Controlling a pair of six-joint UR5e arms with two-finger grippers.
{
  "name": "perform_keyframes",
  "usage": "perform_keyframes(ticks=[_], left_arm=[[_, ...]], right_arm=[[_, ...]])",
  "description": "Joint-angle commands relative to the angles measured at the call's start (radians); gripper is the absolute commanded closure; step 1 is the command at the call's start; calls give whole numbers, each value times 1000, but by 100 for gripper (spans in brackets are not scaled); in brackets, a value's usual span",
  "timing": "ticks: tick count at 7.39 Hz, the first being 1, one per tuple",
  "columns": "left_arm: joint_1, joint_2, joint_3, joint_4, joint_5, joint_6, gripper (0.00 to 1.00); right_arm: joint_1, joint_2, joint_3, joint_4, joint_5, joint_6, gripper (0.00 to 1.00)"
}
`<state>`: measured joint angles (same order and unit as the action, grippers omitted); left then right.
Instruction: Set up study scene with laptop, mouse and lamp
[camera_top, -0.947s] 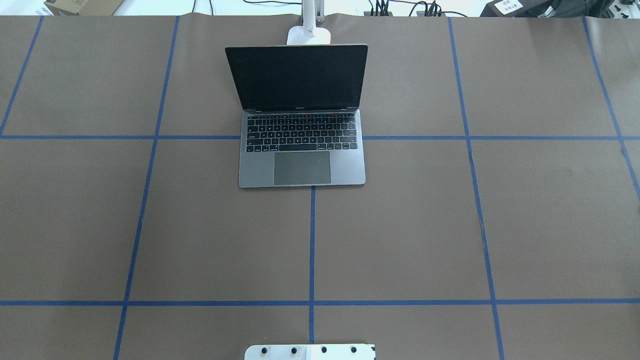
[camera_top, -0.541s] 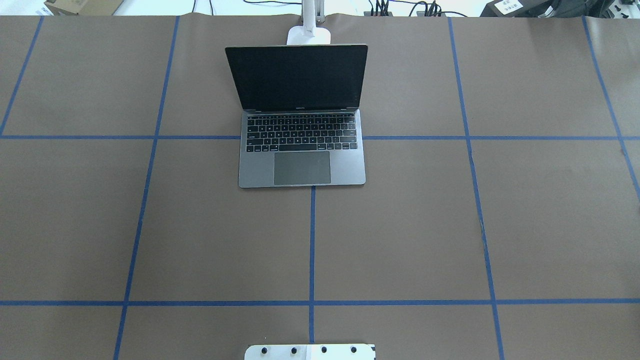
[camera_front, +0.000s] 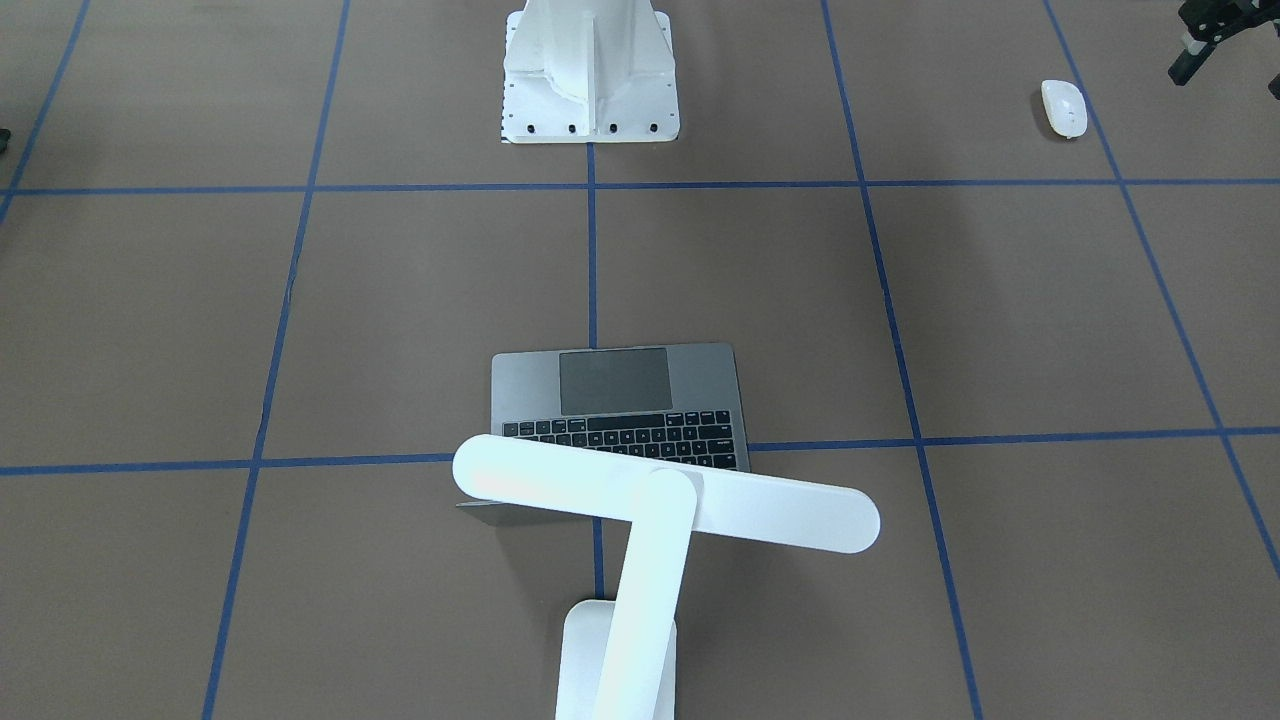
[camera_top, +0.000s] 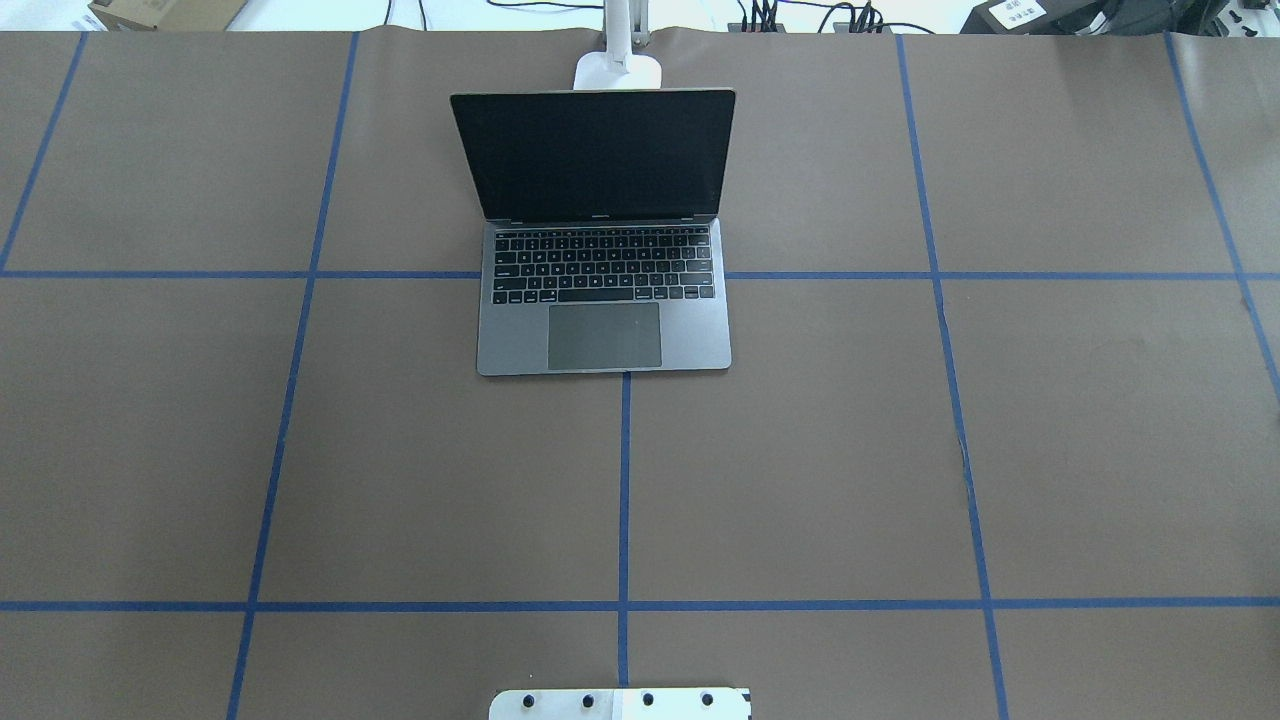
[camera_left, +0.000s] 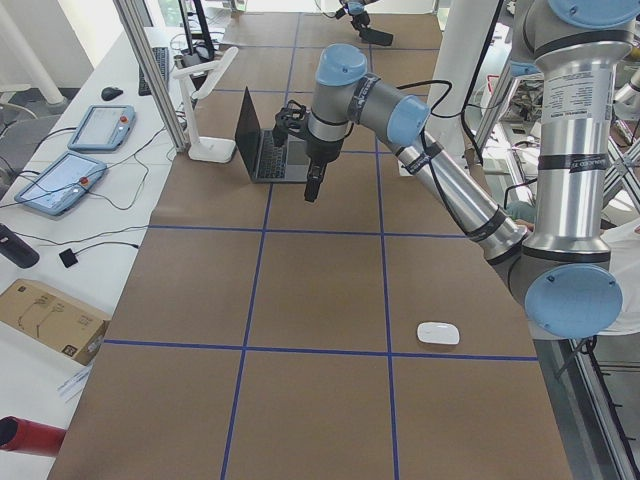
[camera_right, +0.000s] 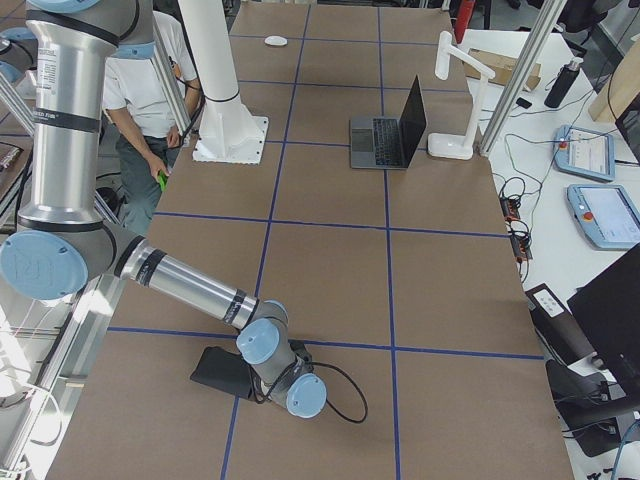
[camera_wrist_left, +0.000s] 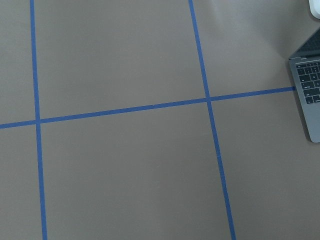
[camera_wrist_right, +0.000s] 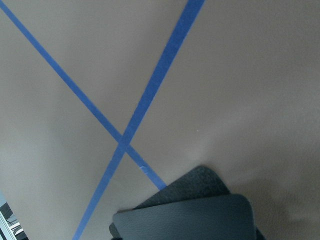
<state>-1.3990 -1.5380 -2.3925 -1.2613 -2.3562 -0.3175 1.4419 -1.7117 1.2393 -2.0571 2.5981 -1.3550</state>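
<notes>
The laptop (camera_top: 603, 320) stands open by the table's (camera_top: 800, 450) far edge, lamp (camera_front: 660, 500) behind it; the mouse (camera_front: 1063, 107) lies near the robot's edge. The left gripper (camera_left: 314, 190) hangs high and the right gripper (camera_right: 256, 384) is at the pad (camera_wrist_right: 200, 215); the left one is open, but I can't tell if the right one is.

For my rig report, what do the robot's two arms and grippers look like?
Both arms are silver metal tubes with light blue caps on the joints. The left arm has a black cable strapped along it, printed lettering on its upright tube, and a slim black left gripper. The right arm has a black cable looping at its wrist; the right gripper is hidden.
</notes>
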Motion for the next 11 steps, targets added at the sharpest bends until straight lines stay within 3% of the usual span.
perform_keyframes(ticks=[1,3,6,8,10,11], left_arm=[[-1,1,-7,0,0,0,0],[-1,1,-10,0,0,-3,0],[-1,-1,-16,0,0,-34,0],[-1,-1,-14,0,0,-34,0],[-1,1,-8,0,0,-34,0],[-1,1,-4,0,0,-34,0]], right_arm=[[0,-5,-7,-1,8,-18,65],[0,-5,-14,-1,8,-39,100],[20,10,8,-20,8,-42,100],[52,12,113,-140,8,-42,100],[92,109,240,-426,4,-41,100],[97,183,250,-554,11,-36,100]])
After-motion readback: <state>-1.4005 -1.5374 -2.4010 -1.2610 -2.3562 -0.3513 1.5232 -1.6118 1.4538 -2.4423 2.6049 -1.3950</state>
